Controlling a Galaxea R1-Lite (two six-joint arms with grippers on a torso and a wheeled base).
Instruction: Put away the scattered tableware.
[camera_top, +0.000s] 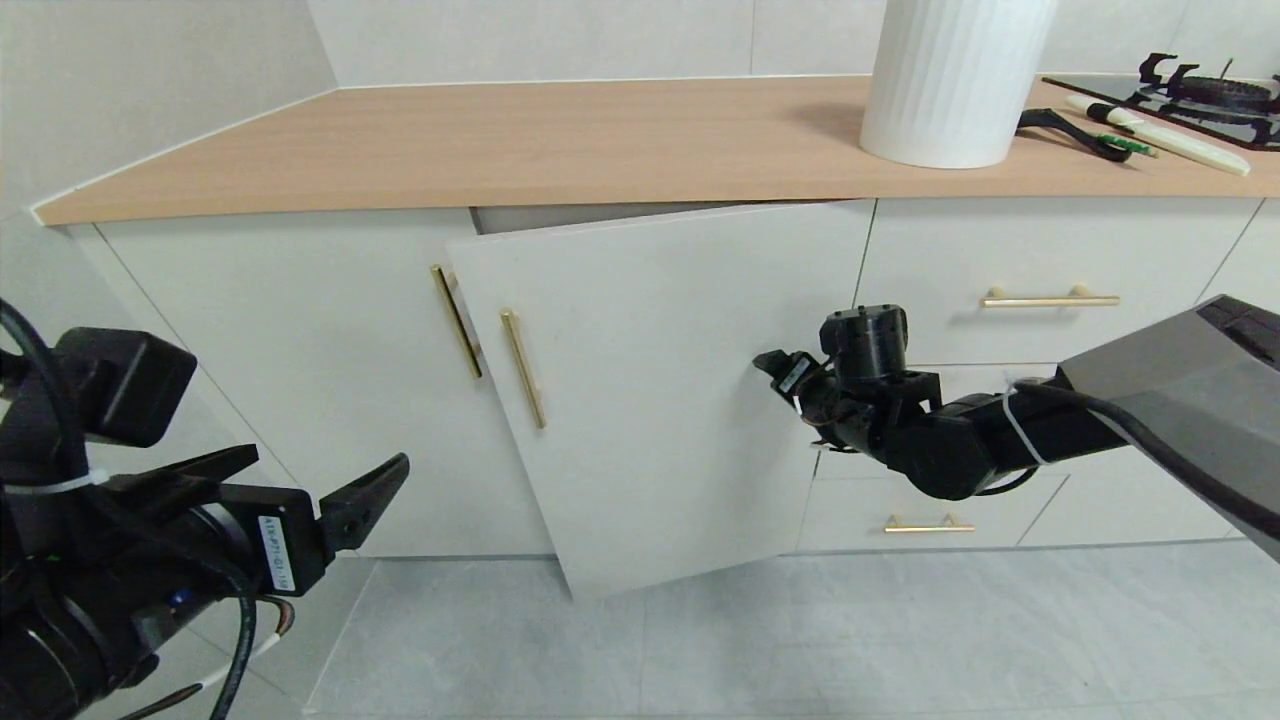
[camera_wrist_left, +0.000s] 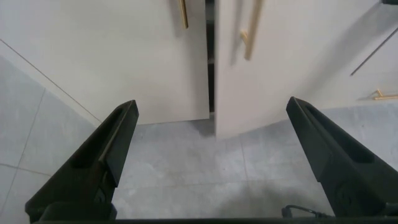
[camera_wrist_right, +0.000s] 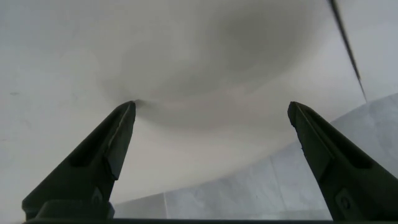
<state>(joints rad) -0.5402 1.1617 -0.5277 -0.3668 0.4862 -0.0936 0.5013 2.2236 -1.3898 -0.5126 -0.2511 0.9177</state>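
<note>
White cupboard door (camera_top: 650, 400) in the middle stands slightly ajar; the right gripper (camera_top: 795, 395), spread empty, touches it, likely to swing it, the left gripper (camera_top: 330, 470) spread empty lower left, tableware (camera_top: 1160, 130) lying upper right.

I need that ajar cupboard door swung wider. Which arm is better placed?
Probably left: the left gripper, open, faces the door at its handle and free edge. The right gripper sits close against the door's outer face, near the hinged side.

Wooden countertop (camera_top: 500, 140) at my 12 o'clock. White ribbed cylinder (camera_top: 955, 80) upright at 1 o'clock. 2 utensils flat beside it: black utensil (camera_top: 1050, 121), cream utensil (camera_top: 1190, 146). Black hob (camera_top: 1200, 95) at 2 o'clock.
</note>
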